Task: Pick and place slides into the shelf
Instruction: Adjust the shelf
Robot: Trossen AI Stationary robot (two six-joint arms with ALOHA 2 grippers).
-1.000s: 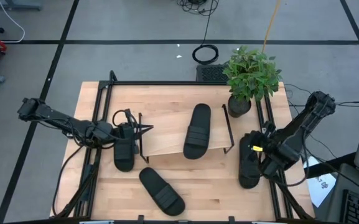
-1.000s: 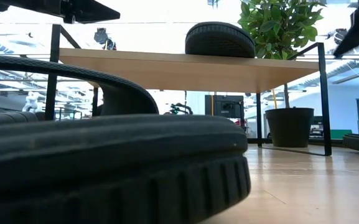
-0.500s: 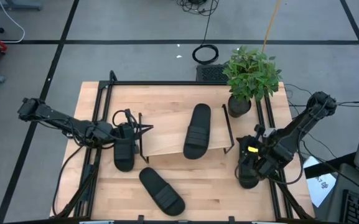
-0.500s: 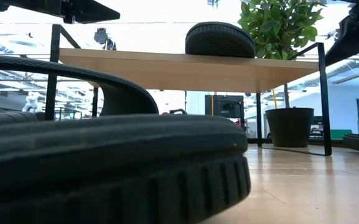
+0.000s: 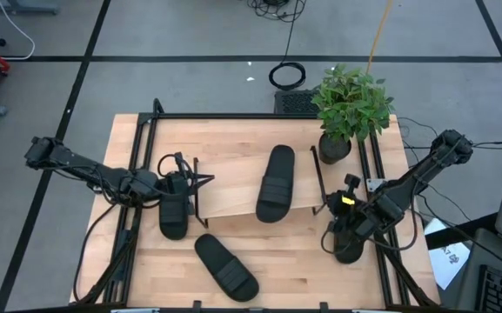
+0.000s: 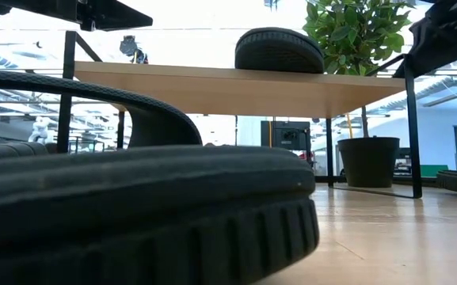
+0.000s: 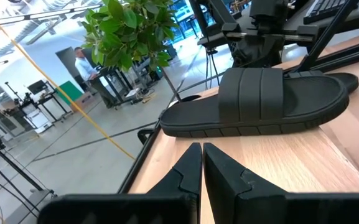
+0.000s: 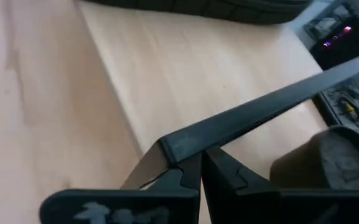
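Right pincer [image 5: 348, 209] shut, beside shelf [image 5: 233, 187] edge.

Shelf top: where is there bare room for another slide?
The shelf board is bare left of the slide lying on it, and in a narrower strip right of it. The right end is crowded: right gripper, potted plant.

The four slides [image 5: 276, 183] are matte black, and the strap has ribs across it. The shelf [image 5: 233, 196] has a light wooden board and thin black wire legs. The worktop [image 5: 303, 261] is pale wood with black rails. The plant [image 5: 351, 103] has green leaves in a dark pot. The right arm carries a yellow mark.
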